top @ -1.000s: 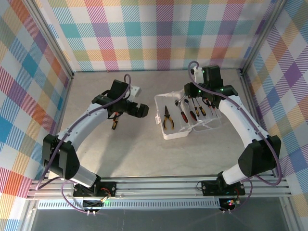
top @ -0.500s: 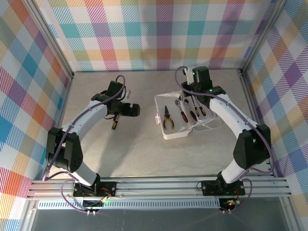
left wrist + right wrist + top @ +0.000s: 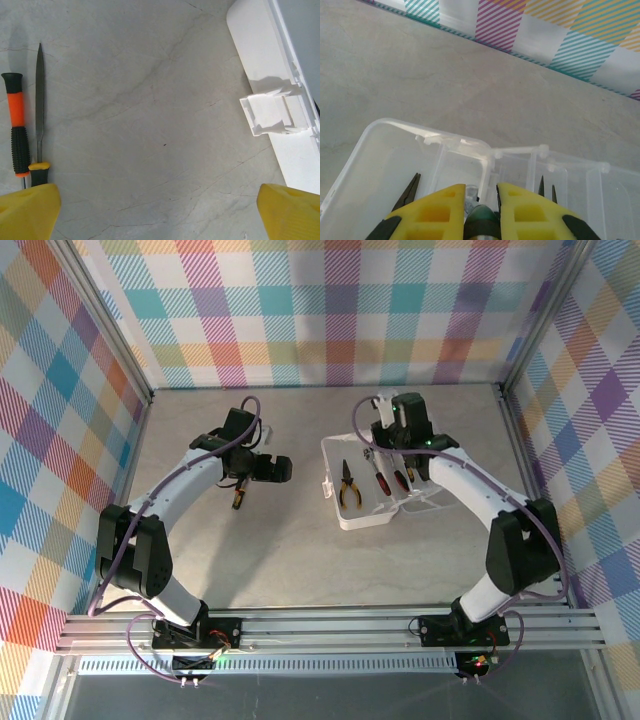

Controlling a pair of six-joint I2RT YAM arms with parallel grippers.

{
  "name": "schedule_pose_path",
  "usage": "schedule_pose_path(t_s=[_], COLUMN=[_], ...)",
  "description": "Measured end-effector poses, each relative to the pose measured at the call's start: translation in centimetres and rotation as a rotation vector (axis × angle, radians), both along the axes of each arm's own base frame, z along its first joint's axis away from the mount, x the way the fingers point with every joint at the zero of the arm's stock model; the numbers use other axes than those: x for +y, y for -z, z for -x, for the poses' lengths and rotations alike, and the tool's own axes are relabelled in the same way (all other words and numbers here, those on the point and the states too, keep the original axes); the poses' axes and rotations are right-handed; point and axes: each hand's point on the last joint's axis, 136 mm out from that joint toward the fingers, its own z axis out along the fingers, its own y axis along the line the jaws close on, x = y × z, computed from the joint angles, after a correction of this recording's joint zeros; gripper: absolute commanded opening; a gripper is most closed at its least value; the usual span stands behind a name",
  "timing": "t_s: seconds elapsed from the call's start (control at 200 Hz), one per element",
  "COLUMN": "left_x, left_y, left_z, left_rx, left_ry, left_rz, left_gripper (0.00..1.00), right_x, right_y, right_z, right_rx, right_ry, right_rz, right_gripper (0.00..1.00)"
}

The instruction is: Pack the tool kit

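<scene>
Top view: the clear case (image 3: 360, 517) lies open on the surface (image 3: 300, 560) with yellow-handled pliers (image 3: 347, 487) and red-handled screwdrivers (image 3: 381, 478) seated inside. Two loose tools (image 3: 238, 498) lie well to the left of the case, under the end of the left arm (image 3: 185, 480). The right arm (image 3: 470, 485) reaches over the case's far edge. Left wrist view: the left fingers (image 3: 30, 212) stand wide apart and empty, above bare surface between the case's white latch (image 3: 270, 112) and the loose orange-handled tool (image 3: 16, 130) and needle file (image 3: 39, 100). Right wrist view: the right fingers (image 3: 440, 212) are clamped on a green-handled tool (image 3: 482, 218) directly above the case. The step in hand appears to be seating this tool. The next move calls for lowering it into a free slot beside the pliers, then releasing.
</scene>
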Motion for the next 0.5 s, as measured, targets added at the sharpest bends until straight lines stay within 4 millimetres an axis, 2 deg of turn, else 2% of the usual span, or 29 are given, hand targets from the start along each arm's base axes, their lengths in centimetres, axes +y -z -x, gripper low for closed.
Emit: schedule_pose_path(t_s=[0.265,0.5], left_x=[-0.1,-0.2], left_y=[0.2,0.2], left_z=[0.0,0.2], left_rx=[0.007,0.021], left_ry=[0.005,0.01], left_rz=[0.004,0.009], left_gripper=[1.0,1.0], right_x=[-0.5,-0.5], right_y=[0.6,1.2], right_z=[2.5,3.1], right_rx=[-0.002,0.0], right_ry=[0.031,0.07], right_rz=[-0.036,-0.042], right_gripper=[0.0,0.0])
